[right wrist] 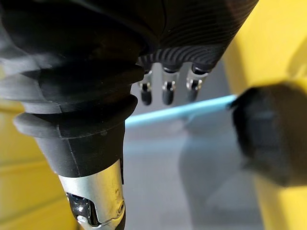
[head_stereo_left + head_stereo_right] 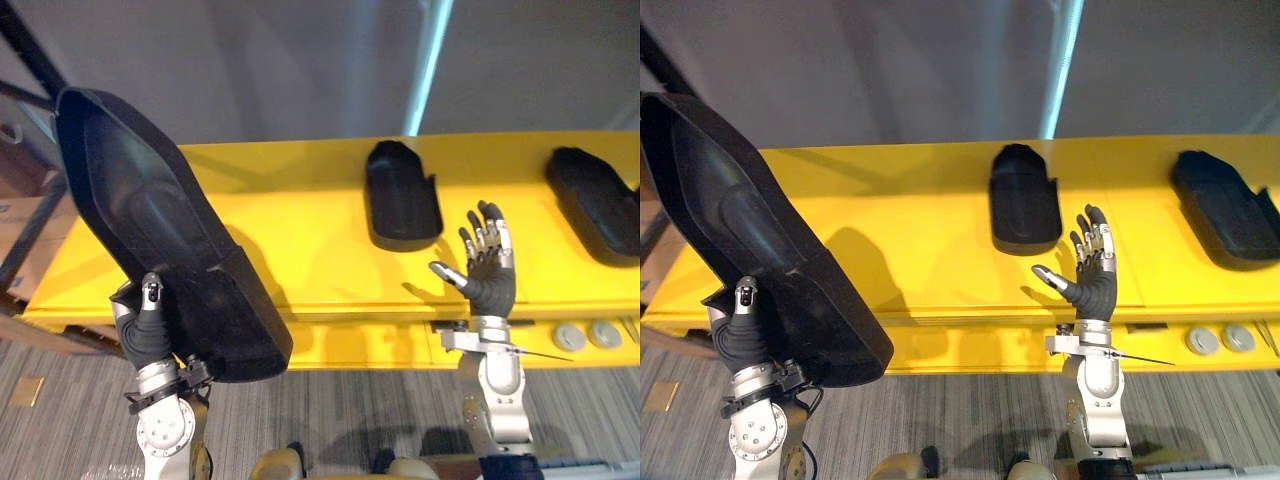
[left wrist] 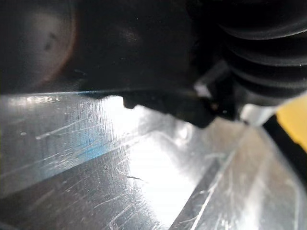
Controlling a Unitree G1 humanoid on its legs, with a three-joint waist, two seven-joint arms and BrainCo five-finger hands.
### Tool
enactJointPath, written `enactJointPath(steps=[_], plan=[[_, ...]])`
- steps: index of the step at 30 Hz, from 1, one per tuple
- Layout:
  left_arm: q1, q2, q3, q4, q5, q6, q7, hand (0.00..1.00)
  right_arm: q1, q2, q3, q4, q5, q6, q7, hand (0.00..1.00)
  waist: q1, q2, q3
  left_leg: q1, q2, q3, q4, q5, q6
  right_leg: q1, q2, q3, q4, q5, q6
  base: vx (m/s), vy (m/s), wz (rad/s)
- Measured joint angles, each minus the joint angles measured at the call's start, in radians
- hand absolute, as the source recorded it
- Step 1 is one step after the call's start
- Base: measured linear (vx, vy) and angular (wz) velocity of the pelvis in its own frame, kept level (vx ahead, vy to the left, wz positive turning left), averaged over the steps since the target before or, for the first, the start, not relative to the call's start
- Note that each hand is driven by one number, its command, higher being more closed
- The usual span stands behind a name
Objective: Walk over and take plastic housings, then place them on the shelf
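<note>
Left hand (image 2: 146,328) grips the black housing (image 2: 150,210), thumb inside its hollow; its long axis rises leftward above the yellow shelf (image 2: 300,250). Right hand (image 2: 489,272) spreads wide before it.

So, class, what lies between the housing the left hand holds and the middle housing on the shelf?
Nothing: in both eye views, only bare yellow shelf separates the held housing, in the left hand, from the middle housing.

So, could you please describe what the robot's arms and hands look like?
Both arms are silver-grey metal. The left hand and right hand wear dark ribbed covers over the back and wrist; the fingers are silver with dark tips.
</note>
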State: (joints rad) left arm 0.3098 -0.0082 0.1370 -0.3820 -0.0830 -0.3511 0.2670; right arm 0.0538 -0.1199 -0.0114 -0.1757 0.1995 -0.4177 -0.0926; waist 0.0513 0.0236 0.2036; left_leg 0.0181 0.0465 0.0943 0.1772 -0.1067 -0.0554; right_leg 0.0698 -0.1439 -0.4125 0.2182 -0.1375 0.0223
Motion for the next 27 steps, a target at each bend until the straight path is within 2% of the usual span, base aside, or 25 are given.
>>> enactJointPath(steps=[3, 4, 5, 7, 8, 9, 10, 11, 12, 13, 14, 15, 16, 17, 18, 19, 21, 23, 25, 27], plan=[[0.019, -0.001, -0.002, 0.000, 0.000, -0.004, 0.006, 1.00, -0.007, 0.000, -0.005, -0.004, 0.005, 0.000, 0.012, 0.00, 0.011, -0.011, -0.003, -0.006, -0.014, -0.010, 0.014, 0.007, -0.006, -0.001, -0.016, 0.022, 0.000, -0.010, -0.002, -0.03, 0.025, 0.03], [0.018, -0.001, -0.001, 0.000, 0.002, -0.004, 0.008, 1.00, -0.013, 0.002, -0.006, -0.005, 0.016, 0.000, 0.017, 0.00, 0.010, -0.019, -0.002, -0.023, -0.025, -0.016, 0.042, 0.007, -0.008, -0.001, -0.029, 0.040, -0.009, -0.015, 0.009, -0.09, 0.061, -0.07], [0.012, -0.002, -0.003, 0.001, 0.004, -0.004, 0.015, 1.00, -0.023, 0.015, -0.004, -0.005, 0.024, 0.001, 0.026, 0.00, -0.001, -0.034, 0.010, -0.072, -0.020, -0.024, 0.122, -0.027, 0.018, -0.002, -0.049, 0.042, -0.008, -0.017, 0.033, -0.11, 0.079, -0.13], [0.017, -0.001, -0.006, 0.002, 0.016, -0.005, 0.018, 1.00, -0.028, 0.026, -0.001, -0.004, 0.034, 0.001, 0.028, 0.00, -0.010, -0.032, 0.009, -0.098, 0.055, -0.013, 0.182, -0.041, 0.014, -0.024, -0.066, 0.071, 0.033, -0.037, 0.040, -0.10, 0.150, -0.31], [0.018, -0.001, -0.006, 0.008, 0.023, -0.005, 0.024, 1.00, -0.029, 0.026, 0.006, -0.004, 0.044, 0.000, 0.027, 0.00, -0.014, -0.020, 0.002, -0.101, 0.099, 0.000, 0.176, -0.037, 0.002, -0.046, -0.094, 0.091, 0.069, -0.049, 0.064, -0.05, 0.238, -0.33], [0.015, -0.001, -0.007, 0.010, 0.025, -0.005, 0.023, 1.00, -0.030, 0.025, 0.006, -0.004, 0.044, -0.001, 0.025, 0.00, -0.021, -0.016, -0.001, -0.100, 0.107, 0.000, 0.162, -0.031, -0.007, -0.055, -0.107, 0.102, 0.083, -0.055, 0.080, -0.04, 0.367, -0.32], [0.015, -0.002, -0.009, 0.011, 0.027, -0.005, 0.023, 1.00, -0.029, 0.024, 0.010, 0.001, 0.044, -0.003, 0.023, 0.00, -0.027, -0.009, -0.005, -0.080, 0.109, 0.000, 0.117, -0.016, -0.031, -0.067, -0.131, 0.122, 0.104, -0.059, 0.103, 0.03, 0.401, -0.22], [0.014, -0.003, -0.011, 0.011, 0.044, -0.006, 0.022, 1.00, -0.028, 0.021, 0.018, 0.017, 0.043, -0.013, 0.013, 0.00, -0.039, 0.009, -0.015, -0.052, 0.105, 0.000, 0.060, 0.018, -0.066, -0.071, -0.156, 0.137, 0.121, -0.060, 0.137, 0.07, 0.523, -0.20], [-0.002, 0.006, -0.011, 0.019, 0.062, -0.006, 0.012, 1.00, -0.027, 0.028, 0.017, 0.053, 0.041, -0.018, -0.004, 0.00, -0.044, 0.003, -0.013, -0.029, 0.075, 0.002, 0.045, -0.022, -0.108, -0.069, -0.192, 0.149, 0.134, -0.046, 0.175, 0.07, 0.366, -0.10], [-0.017, 0.015, -0.012, 0.025, 0.063, -0.004, 0.009, 1.00, -0.023, 0.041, 0.018, 0.072, 0.041, -0.015, -0.014, 0.00, -0.044, -0.011, -0.011, -0.024, 0.047, 0.008, 0.060, -0.028, -0.096, -0.062, -0.217, 0.160, 0.130, -0.035, 0.178, 0.04, 0.350, -0.13], [-0.039, 0.029, -0.010, 0.032, 0.095, 0.004, 0.000, 1.00, -0.007, 0.066, 0.022, 0.084, 0.041, -0.015, -0.023, 0.00, -0.036, -0.035, 0.002, -0.027, 0.021, 0.024, 0.094, -0.055, -0.066, -0.047, -0.242, 0.168, 0.115, -0.002, 0.173, 0.02, 0.316, -0.14], [-0.047, 0.039, -0.006, 0.036, 0.105, 0.009, -0.002, 1.00, 0.001, 0.078, 0.031, 0.084, 0.041, -0.016, -0.022, 0.00, -0.033, -0.038, 0.004, -0.035, 0.019, 0.024, 0.107, -0.062, -0.056, -0.050, -0.244, 0.168, 0.112, 0.021, 0.155, 0.01, 0.434, -0.07], [-0.064, 0.061, -0.001, 0.047, 0.121, 0.031, -0.017, 1.00, 0.011, 0.100, 0.045, 0.082, 0.041, -0.017, -0.015, 0.00, -0.035, -0.042, 0.005, -0.038, 0.020, 0.023, 0.106, -0.065, -0.049, -0.057, -0.235, 0.168, 0.108, 0.068, 0.113, 0.00, 0.358, 0.00], [-0.073, 0.091, 0.005, 0.053, 0.129, 0.054, -0.028, 1.00, 0.014, 0.117, 0.055, 0.080, 0.037, -0.018, -0.009, 0.00, -0.038, -0.044, 0.005, -0.035, 0.029, 0.025, 0.099, -0.065, -0.048, -0.060, -0.212, 0.173, 0.091, 0.093, 0.130, -0.01, 0.239, 0.01], [-0.076, 0.106, 0.010, 0.053, 0.129, 0.063, -0.034, 1.00, 0.015, 0.122, 0.061, 0.075, 0.030, -0.018, -0.008, 0.00, -0.038, -0.049, 0.002, -0.033, 0.031, 0.026, 0.090, -0.063, -0.045, -0.059, -0.195, 0.173, 0.077, 0.093, 0.137, 0.01, 0.150, -0.09], [-0.081, 0.137, 0.016, 0.053, 0.129, 0.077, -0.040, 1.00, 0.018, 0.126, 0.063, 0.059, 0.020, -0.019, 0.003, 0.00, -0.039, -0.069, -0.010, -0.031, 0.032, 0.033, 0.074, -0.060, -0.041, -0.057, -0.166, 0.165, 0.036, 0.090, 0.132, 0.02, 0.070, -0.20], [-0.084, 0.161, 0.018, 0.052, 0.130, 0.108, -0.043, 1.00, 0.015, 0.125, 0.063, 0.032, 0.021, -0.021, 0.009, 0.00, -0.038, -0.082, -0.020, -0.035, 0.037, 0.053, 0.071, -0.060, -0.041, -0.039, -0.139, 0.181, -0.042, 0.103, 0.129, 0.02, 0.012, -0.27], [-0.111, 0.160, 0.014, 0.054, 0.140, 0.190, -0.041, 1.00, 0.009, 0.111, 0.055, 0.026, 0.023, -0.033, 0.030, 0.00, -0.042, -0.084, -0.025, -0.065, 0.041, 0.059, 0.074, -0.058, -0.046, -0.032, -0.118, 0.195, -0.121, 0.122, 0.151, 0.00, -0.048, -0.11], [-0.119, 0.151, -0.006, 0.054, 0.137, 0.230, -0.047, 1.00, 0.011, 0.093, 0.049, 0.026, 0.022, -0.033, 0.040, 0.00, -0.054, -0.065, -0.019, -0.074, 0.052, 0.052, 0.069, -0.051, -0.056, -0.035, -0.104, 0.189, -0.128, 0.125, 0.156, -0.01, -0.078, 0.07], [-0.118, 0.135, -0.013, 0.054, 0.140, 0.279, -0.073, 1.00, 0.010, 0.060, 0.038, 0.022, 0.022, -0.034, 0.061, 0.00, -0.061, -0.032, -0.024, -0.069, 0.074, 0.050, 0.055, -0.043, -0.070, -0.034, -0.082, 0.186, -0.128, 0.122, 0.149, 0.02, -0.096, 0.01]])
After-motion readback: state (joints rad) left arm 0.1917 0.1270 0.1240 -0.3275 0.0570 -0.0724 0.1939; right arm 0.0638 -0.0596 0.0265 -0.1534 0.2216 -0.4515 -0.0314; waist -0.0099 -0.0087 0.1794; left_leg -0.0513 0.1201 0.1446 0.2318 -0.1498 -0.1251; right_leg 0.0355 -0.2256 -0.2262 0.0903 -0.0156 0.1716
